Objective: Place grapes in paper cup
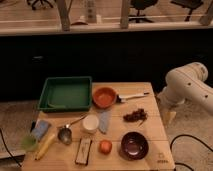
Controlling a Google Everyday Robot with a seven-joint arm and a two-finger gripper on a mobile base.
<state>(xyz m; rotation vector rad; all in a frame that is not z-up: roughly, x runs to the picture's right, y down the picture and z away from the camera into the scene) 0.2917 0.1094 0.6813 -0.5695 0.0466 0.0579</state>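
The grapes (135,116), a small dark purple-brown bunch, lie on the wooden table (155,131) right of centre. The paper cup (90,123), short and cream-white, stands upright left of the grapes, about a bowl's width away. My gripper (168,116) hangs from the white arm (187,85) at the table's right edge. It is just right of the grapes and apart from them. Nothing shows in it.
A green tray (66,93) and an orange bowl (104,96) are at the back. A white-handled utensil (132,96) lies beside the bowl. A maroon bowl (134,145), an orange fruit (105,146), a dark box (83,151), a metal scoop (65,134), a banana (45,146), a pale green cup (29,143) and a blue sponge (40,129) fill the front.
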